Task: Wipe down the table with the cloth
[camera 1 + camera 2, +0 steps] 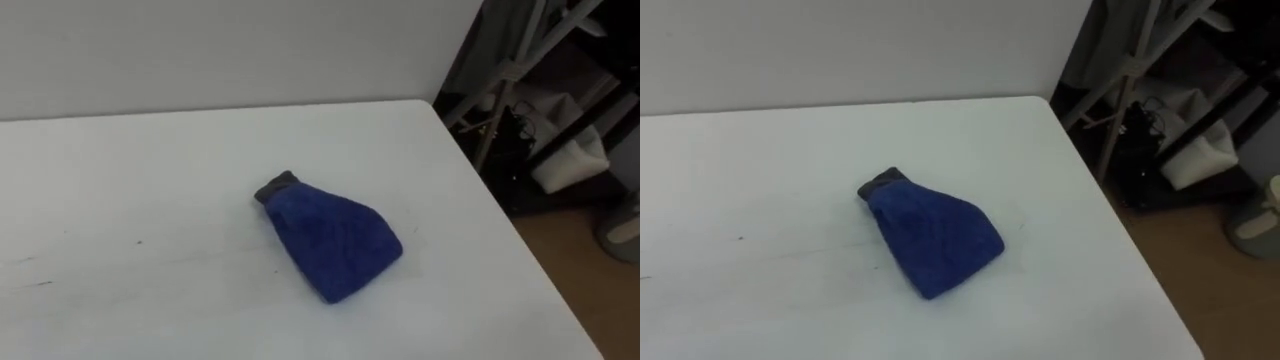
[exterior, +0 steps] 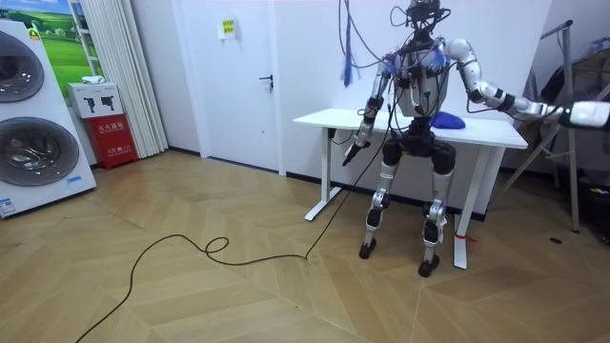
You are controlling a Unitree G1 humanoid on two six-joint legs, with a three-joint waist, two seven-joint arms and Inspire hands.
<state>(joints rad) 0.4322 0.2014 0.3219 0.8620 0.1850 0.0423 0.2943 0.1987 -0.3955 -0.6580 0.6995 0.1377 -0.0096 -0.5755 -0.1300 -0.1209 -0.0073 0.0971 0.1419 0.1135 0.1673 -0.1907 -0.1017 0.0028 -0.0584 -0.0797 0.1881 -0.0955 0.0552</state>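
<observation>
Room view, from its left: two stacked washing machines (image 2: 29, 114), cut off by the edge, then a red box (image 2: 112, 138) and a white door (image 2: 243, 76). The robot stands at the near side of a white table, facing it, with its back to the camera.

Its left hand (image 2: 354, 151) hangs beside the table's left end, below the level of the top. It is too small and dark to tell whether the fingers are apart or curled. Its right arm stretches out sideways past the table's right end. The right hand (image 2: 583, 115) sits near a metal rack (image 1: 560, 60), and its fingers cannot be made out either. Neither hand touches the cloth.

Looking down from the head: the white tabletop (image 1: 150, 170) carries faint dark marks (image 1: 30, 275) near its left side. Right of centre lies a blue cloth (image 1: 335, 238), bunched like a mitt, with a grey cuff (image 1: 277, 186) at its upper-left end. It lies flat on the tabletop, well in from the edges. Beyond the right edge, the rack is partly cut off, with a white container (image 1: 572, 160) at its foot.
</observation>
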